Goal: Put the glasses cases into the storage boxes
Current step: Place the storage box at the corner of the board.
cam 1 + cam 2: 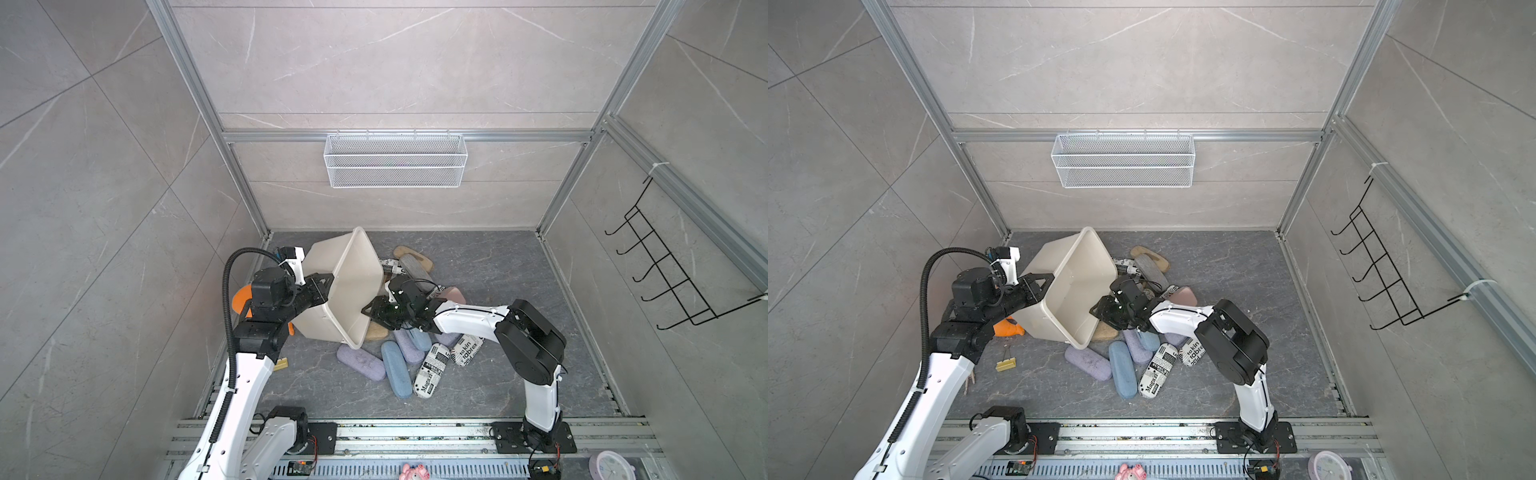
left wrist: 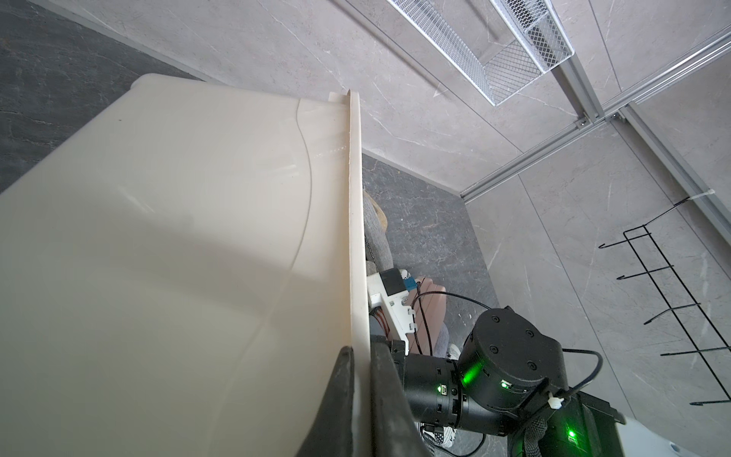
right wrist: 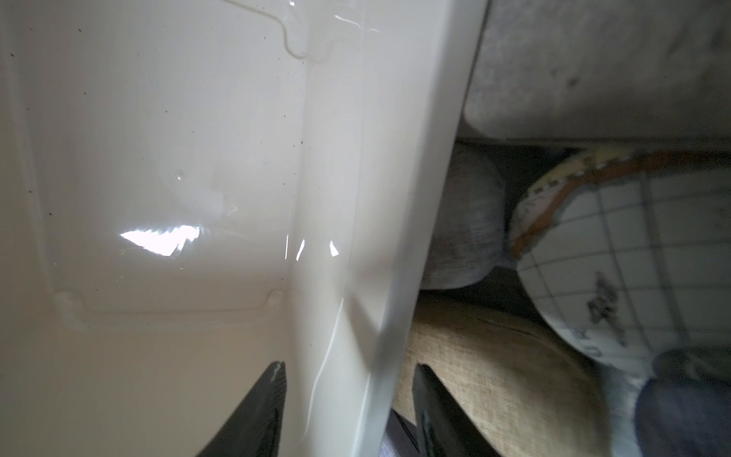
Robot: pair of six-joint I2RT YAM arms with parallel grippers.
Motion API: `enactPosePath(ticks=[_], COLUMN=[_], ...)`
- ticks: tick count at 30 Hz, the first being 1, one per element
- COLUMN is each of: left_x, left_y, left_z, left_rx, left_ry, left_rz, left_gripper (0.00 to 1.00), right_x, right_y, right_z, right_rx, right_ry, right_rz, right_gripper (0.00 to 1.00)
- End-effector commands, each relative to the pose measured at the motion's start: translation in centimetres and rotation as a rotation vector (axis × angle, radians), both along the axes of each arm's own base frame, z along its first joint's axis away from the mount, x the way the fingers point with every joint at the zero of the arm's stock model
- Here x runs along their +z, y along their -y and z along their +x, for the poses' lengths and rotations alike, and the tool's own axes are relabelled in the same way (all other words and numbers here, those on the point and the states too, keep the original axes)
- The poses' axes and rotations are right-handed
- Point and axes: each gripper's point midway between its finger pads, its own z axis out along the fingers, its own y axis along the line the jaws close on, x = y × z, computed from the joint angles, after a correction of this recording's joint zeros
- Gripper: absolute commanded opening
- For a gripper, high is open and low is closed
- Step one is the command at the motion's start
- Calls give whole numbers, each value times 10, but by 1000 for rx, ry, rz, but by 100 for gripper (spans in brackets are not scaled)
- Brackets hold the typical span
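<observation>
While the spilled glasses cases (image 1: 395, 374) lie heaped on the table (image 1: 498, 374) nearest the camera, the tilted, empty storage box (image 1: 353, 286) hangs over them. The right gripper (image 3: 348, 399) has fingers straddling its rim, not yet pinching; the left gripper (image 2: 360, 395) is pressed onto the far rim. Seat both grips before leveling it.

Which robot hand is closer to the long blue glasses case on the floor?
Right. The right gripper straddles the tub rim just above the blue case; the left gripper clamps the tub's far rim.
</observation>
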Motion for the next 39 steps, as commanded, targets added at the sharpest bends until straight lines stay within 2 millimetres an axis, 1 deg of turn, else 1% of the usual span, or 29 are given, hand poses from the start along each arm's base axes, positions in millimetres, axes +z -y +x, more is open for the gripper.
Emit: enactPosePath(ticks=[1, 2, 5, 9, 11, 14, 17, 19, 23, 29, 32, 34, 38, 39], left_x=[-12, -12, -11, -11, -11, -11, -13, -11, -7, 1, -2, -8, -22, -25], left_y=[4, 5, 5, 5, 5, 5, 5, 4, 1, -9, -16, -21, -32, -34], left_z=[-4, -4, -4, -4, -4, -4, -5, -5, -5, -5, -7, -9, -15, -17], left_rx=[-23, -25, -26, -28, -27, -27, -28, -27, -15, 28, 59, 74, 111, 119], left_ry=[-40, -38, -39, -40, -42, -38, -42, -38, -25, -15, -37, -58, -107, -119], left_rz=[-2, -4, -7, -4, -5, -6, -1, 3, 19, 72, 112, 142, 203, 214], left_gripper=[0, 0, 0, 0, 0, 0, 0, 0, 0, 0, 0, 11, 22, 27], right_x=[-11, -11, -9, -8, -9, -12, -3, 5, 21, 45, 53, 55, 53, 52], right_y=[-8, -11, -16, -16, -16, -17, -19, -18, -18, -22, -19, -16, -8, -7], right_z=[-1, -2, -1, -1, -2, -3, -3, -3, -1, 0, -1, -1, 0, 0], right_rx=[16, 20, 27, 31, 41, 47, 58, 60, 82, 107, 130, 134, 152, 158], right_ry=[-13, -13, -4, 7, 9, 8, 34, 55, 100, 140, 180, 192, 217, 222], right_rz=[27, 38, 68, 62, 59, 66, 86, 80, 74, 78, 52, 30, -55, -75], right_gripper=[53, 53, 48, 44, 44, 38, 32, 30, 24, 20, 17, 17, 15, 15])
